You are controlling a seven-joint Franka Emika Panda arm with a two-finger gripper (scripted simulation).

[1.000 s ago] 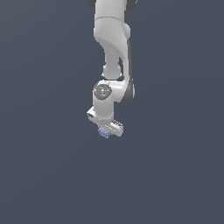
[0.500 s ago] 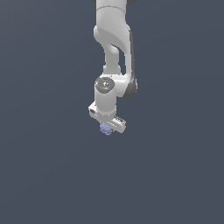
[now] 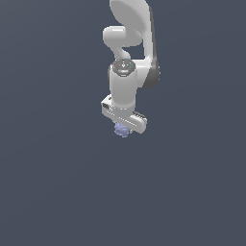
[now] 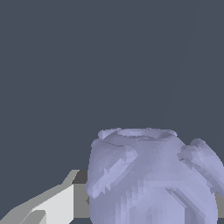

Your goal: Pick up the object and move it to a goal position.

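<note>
While I watched the exterior view, the white arm (image 3: 129,57) hung down from the top of the picture, its wrist pointing straight at the flat grey surface (image 3: 57,182). Under the wide hand sat the jaws (image 3: 123,129), and tucked right beneath them I could see the object (image 3: 121,130), a small bumpy lavender-blue lump, narrower than the hand above it. Only its lower part showed below the white housing; the rest was hidden by the hand.

From the wrist view, the object (image 4: 151,177) filled the lower half of the picture, very close to the lens, with a flattish rim on one side and rounded knobs around its body. A white finger (image 4: 54,205) with a dark pad lay against one side of it, touching. I could make out a sliver of dark pad at the opposite edge as well, so I read the jaws as clamped on the object, one on each side.

Whether the lump rested on the surface or hung clear of it, I could not tell.
</note>
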